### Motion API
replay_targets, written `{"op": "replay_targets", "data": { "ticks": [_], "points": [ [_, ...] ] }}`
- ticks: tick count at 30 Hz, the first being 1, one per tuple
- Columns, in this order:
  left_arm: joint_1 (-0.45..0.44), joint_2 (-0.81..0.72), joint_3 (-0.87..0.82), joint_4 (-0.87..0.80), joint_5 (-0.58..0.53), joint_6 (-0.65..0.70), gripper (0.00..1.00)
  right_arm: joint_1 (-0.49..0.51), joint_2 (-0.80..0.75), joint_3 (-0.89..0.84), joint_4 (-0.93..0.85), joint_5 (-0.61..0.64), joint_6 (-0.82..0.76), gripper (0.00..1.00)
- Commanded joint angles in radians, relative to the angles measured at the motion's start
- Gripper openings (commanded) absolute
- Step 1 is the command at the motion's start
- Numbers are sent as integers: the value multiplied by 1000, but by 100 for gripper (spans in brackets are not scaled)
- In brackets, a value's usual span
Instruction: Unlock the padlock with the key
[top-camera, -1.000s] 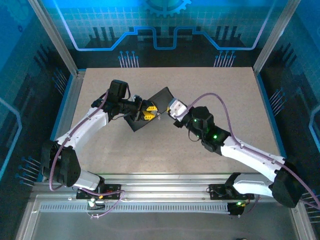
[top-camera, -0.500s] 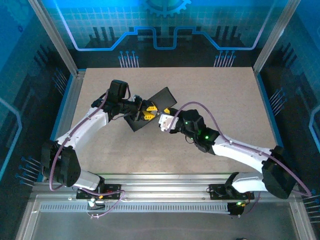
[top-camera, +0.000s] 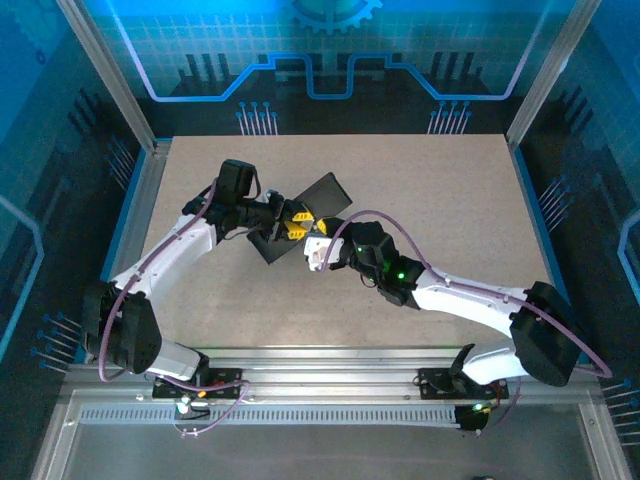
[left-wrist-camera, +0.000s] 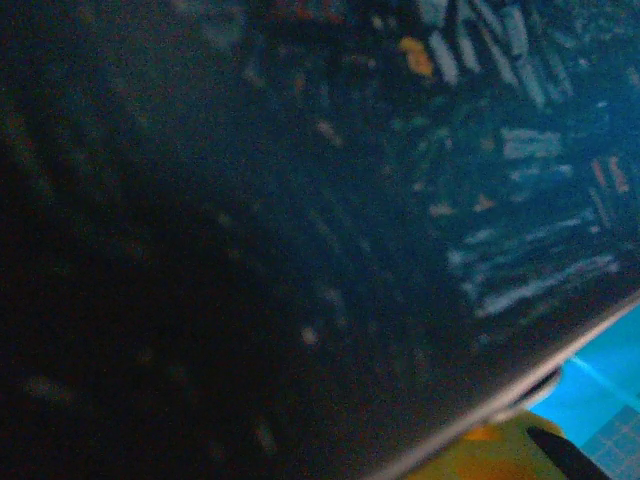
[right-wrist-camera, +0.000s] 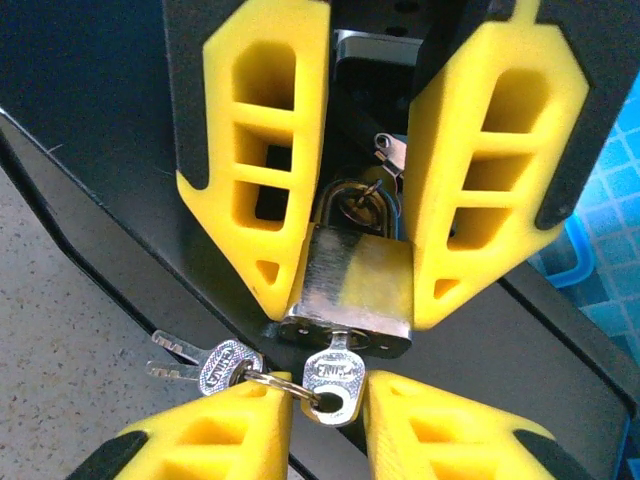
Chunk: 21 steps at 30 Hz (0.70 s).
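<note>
While the big black box with a blue-streaked painted lid (right-wrist-camera: 90, 150) sits behind everything, the left gripper (right-wrist-camera: 345, 300), facing the right one, is clenched on the squat silvery-brass padlock (right-wrist-camera: 350, 285) and presents its keyway to the right gripper (right-wrist-camera: 328, 405). The small silvery key (right-wrist-camera: 330, 385) lies straight ahead between the right fingers. Its long axis runs away from them into the lock, so this arm is nearer. Its blade is buried, and I cannot tell whether the pads actually pinch its head. A spare key (right-wrist-camera: 215, 365) dangles just left.
</note>
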Motion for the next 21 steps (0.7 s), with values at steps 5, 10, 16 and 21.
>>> {"op": "replay_targets", "data": {
  "ticks": [5,10,16,21],
  "points": [
    [2,-38,54,53,69,17,0,-18,-81,19,-59,-29,-22,29],
    [4,-35,57,51,72,19,0,-59,-114,25,-107,-48,-38,29],
    [3,-40,59,48,68,17,0,-76,-78,70,-167,-55,-96,29],
    [3,-46,58,40,66,17,0,-70,-38,84,-144,-58,-122,28]
  ]
}}
